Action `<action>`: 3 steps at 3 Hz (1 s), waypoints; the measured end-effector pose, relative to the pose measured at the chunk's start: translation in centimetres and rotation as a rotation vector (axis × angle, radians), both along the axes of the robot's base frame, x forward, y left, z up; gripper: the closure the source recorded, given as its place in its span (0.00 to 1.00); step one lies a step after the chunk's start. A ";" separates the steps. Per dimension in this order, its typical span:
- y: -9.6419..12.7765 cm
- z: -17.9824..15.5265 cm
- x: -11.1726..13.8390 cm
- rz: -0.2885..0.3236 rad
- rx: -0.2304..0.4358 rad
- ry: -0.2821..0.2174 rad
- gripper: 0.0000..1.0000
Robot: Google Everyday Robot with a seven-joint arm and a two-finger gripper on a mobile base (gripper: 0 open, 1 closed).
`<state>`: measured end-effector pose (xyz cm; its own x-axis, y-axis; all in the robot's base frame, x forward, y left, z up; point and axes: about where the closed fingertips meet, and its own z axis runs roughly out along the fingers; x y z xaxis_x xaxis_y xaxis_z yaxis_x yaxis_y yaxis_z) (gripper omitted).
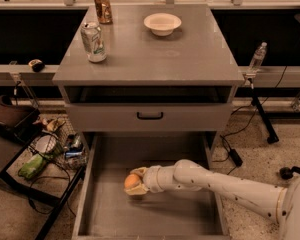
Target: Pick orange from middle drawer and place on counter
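The small, smooth, round orange (131, 180) lay in the wide grey box of the open middle drawer (155, 215), left of centre. Whether it rested on the flat floor or hung just above it could not be determined. The cream two-finger claw (133, 183) was closed about the orange, with one finger on its far side and one on its near side. The orange therefore sat directly within the claw, not offset from it. Being round, it presented no long axis to align. The white jointed arm (225, 186) entered the drawer from the right and ran leftward to the claw.

The middle drawer showed no contents other than the orange and the claw. Directly above its rear stood a shut grey drawer front with a black handle (150, 116).

The counter (155, 64), the flat matte grey top of the cabinet, lay above and behind the open drawer. It carried a cream-white round bowl (162, 23) at rear centre, which appeared to hold nothing. A silver-and-green drink can (93, 41) stood upright at the left, and a brown can (103, 6) stood behind it at the rear.

By judgement, the coming move called for a lift clear of the drawer walls, then travel up and back over the front edge of the counter. That edge and the handle were the likely points of collision.
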<state>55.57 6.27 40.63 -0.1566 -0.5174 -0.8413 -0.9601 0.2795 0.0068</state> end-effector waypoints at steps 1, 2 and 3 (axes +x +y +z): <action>-4.0 3.9 -2.0 -0.021 -0.069 0.066 1.00; -9.0 12.9 -1.8 -0.046 -0.107 0.066 1.00; -16.2 29.0 1.5 -0.128 -0.138 -0.006 1.00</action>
<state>57.05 -9.92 69.59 -0.2240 -0.6040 -0.7649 -0.9166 0.3972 -0.0452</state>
